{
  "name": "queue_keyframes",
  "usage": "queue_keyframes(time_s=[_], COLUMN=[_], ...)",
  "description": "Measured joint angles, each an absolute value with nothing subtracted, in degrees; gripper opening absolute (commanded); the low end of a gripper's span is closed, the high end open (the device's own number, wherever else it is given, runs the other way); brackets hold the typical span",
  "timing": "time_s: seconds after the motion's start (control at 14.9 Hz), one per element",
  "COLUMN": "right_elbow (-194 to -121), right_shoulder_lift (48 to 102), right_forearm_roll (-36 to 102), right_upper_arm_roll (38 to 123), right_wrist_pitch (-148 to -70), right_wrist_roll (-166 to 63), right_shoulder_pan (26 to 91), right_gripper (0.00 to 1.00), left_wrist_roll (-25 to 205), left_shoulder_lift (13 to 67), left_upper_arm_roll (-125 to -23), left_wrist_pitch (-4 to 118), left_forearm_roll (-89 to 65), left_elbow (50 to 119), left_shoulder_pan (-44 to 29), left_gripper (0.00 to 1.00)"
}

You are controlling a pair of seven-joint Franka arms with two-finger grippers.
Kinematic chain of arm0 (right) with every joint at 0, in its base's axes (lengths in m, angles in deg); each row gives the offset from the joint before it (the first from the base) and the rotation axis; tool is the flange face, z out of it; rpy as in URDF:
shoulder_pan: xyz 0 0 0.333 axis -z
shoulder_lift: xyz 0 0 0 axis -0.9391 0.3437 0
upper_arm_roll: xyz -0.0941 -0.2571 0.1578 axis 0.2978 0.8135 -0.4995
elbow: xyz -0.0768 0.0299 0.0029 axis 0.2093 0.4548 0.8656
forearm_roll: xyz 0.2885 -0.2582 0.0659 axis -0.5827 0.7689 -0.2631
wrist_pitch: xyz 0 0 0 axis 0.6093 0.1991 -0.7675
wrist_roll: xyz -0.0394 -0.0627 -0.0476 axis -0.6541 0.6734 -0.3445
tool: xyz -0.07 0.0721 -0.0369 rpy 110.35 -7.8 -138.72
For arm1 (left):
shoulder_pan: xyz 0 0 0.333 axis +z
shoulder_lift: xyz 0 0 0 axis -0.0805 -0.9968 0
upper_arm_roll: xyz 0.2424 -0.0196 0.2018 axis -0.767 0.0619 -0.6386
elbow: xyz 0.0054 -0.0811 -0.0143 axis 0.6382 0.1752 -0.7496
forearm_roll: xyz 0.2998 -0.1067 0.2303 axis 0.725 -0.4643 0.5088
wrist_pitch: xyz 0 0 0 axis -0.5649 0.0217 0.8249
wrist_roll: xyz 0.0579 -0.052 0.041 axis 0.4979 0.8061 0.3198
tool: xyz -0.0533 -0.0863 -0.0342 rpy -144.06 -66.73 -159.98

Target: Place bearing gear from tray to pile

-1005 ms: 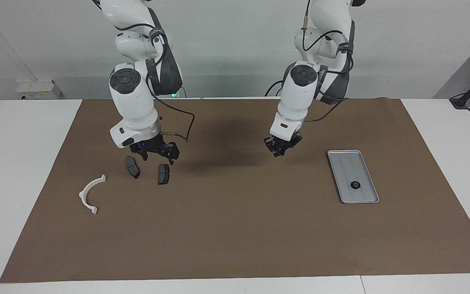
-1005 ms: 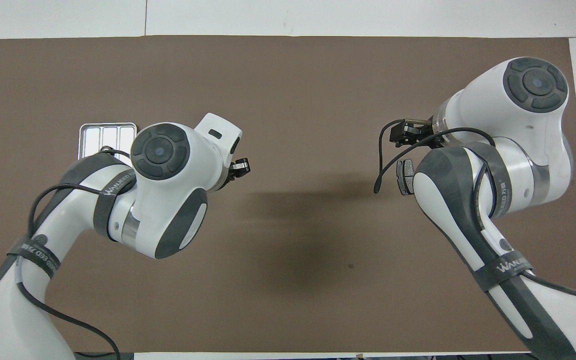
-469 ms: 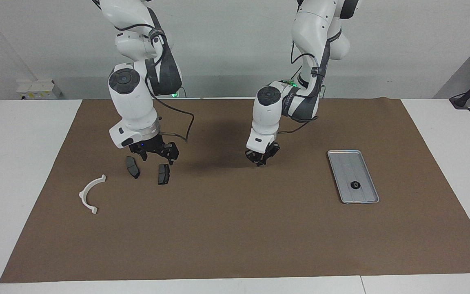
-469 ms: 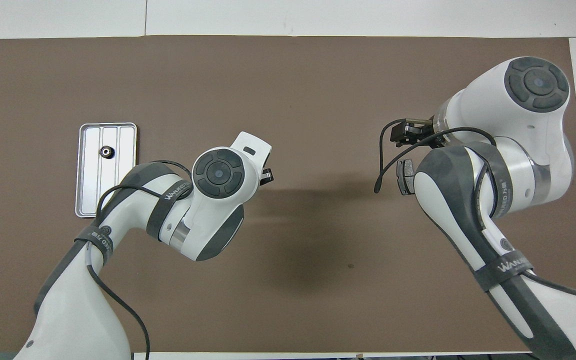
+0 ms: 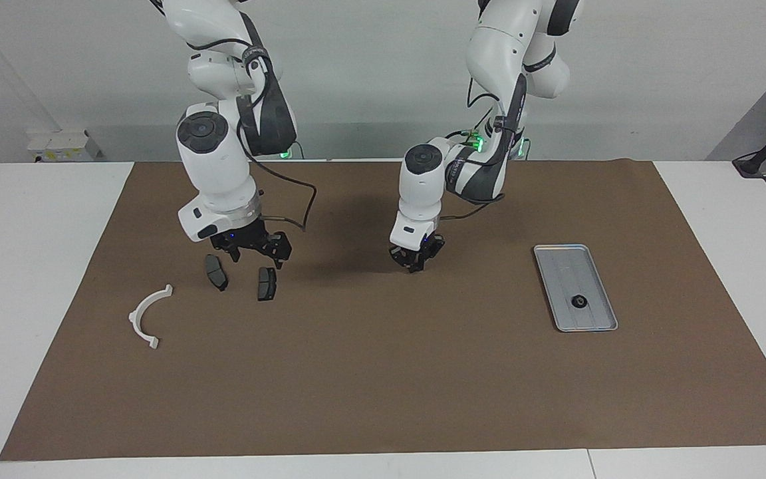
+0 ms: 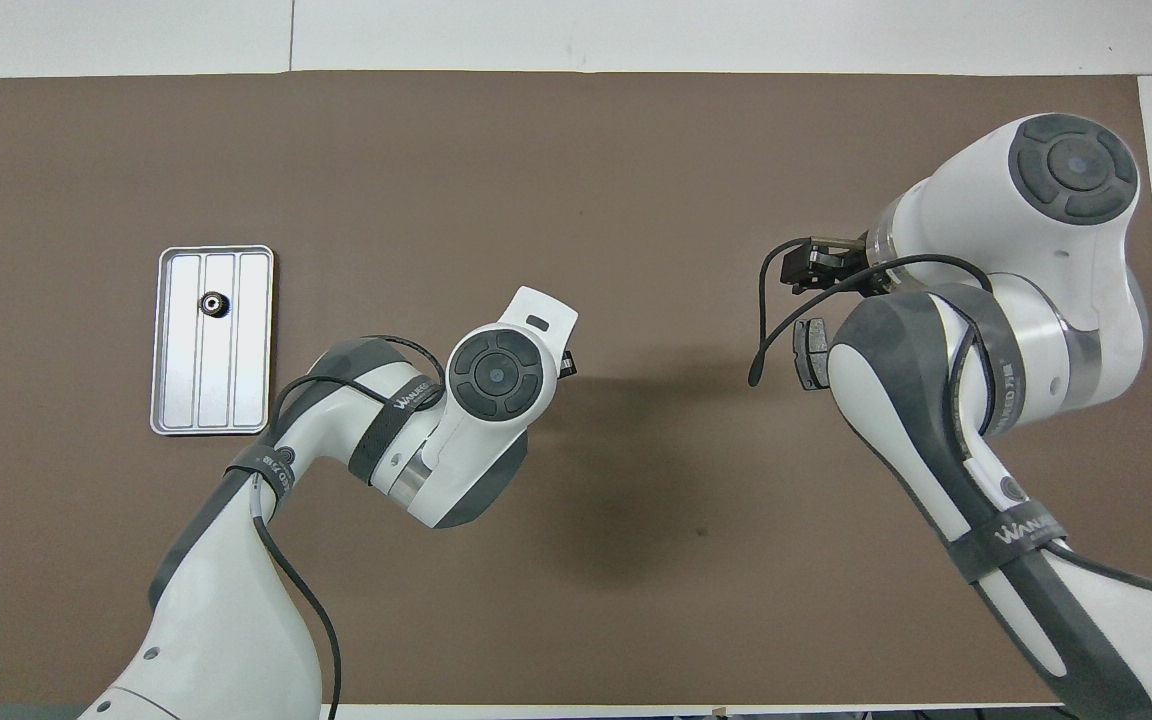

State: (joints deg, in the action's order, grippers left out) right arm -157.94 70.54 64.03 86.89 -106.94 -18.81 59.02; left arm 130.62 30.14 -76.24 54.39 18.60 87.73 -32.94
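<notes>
Hanging low over the brown mat (image 5: 383, 372) near the tabletop's (image 5: 30, 266) middle, the left pincer (image 5: 415, 261) has its fingertips a little apart and most likely carries something small. The right pincer (image 5: 253, 249) hovers spread wide, empty, just above two dark pads (image 5: 242, 278). Farther from the robots, at the left arm's end, the tray (image 5: 559, 263) holds the small black gear (image 5: 580, 301). A white half-ring (image 5: 147, 315) lies at the right arm's end.

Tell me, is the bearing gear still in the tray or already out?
In. The bearing gear lies on the tray floor, toward its end farther from the robots, and no gripper is near it.
</notes>
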Motion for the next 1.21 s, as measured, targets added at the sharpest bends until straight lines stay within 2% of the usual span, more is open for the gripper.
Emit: queue_keyframes(time_s=[0.07,0.13,0.2,0.27,0.4,0.87,1.0,1.21], right_elbow=[-157.93,-157.93,-157.94,-157.94,-157.94,-157.94,-157.94,-157.94], right_shoulder_lift=[70.54,70.54,70.54,70.54,70.54,70.54,70.54,70.54], right_forearm_roll=[64.03,64.03,64.03,64.03,64.03,64.03,64.03,64.03], right_upper_arm_roll=[86.89,86.89,86.89,86.89,86.89,86.82,86.78,86.73], right_wrist_pitch=[-106.94,-106.94,-106.94,-106.94,-106.94,-106.94,-106.94,-106.94], right_wrist_roll=[-18.81,-18.81,-18.81,-18.81,-18.81,-17.56,-15.58,-10.79], right_shoulder_pan=[59.02,59.02,59.02,59.02,59.02,58.91,58.67,56.76], right_gripper=[1.00,1.00,1.00,1.00,1.00,1.00,1.00,1.00], left_wrist_roll=[130.62,130.62,130.62,130.62,130.62,127.13,118.02,98.82], left_shoulder_lift=[30.08,30.05,30.04,30.03,30.01,30.67,33.61,38.98], left_upper_arm_roll=[-76.30,-76.31,-76.33,-76.37,-76.47,-78.11,-78.70,-78.91], left_wrist_pitch=[54.47,54.60,54.87,55.18,55.82,55.66,51.72,41.62], left_forearm_roll=[18.62,18.68,18.86,19.04,19.29,20.81,20.81,18.01], left_elbow=[87.73,87.76,87.86,88.05,88.44,87.33,85.42,80.67], left_shoulder_pan=[-32.94,-32.94,-32.94,-32.94,-32.94,-31.94,-27.17,-15.92], left_gripper=[0.00,0.19,0.50,0.69,0.85,0.87,0.87,0.87])
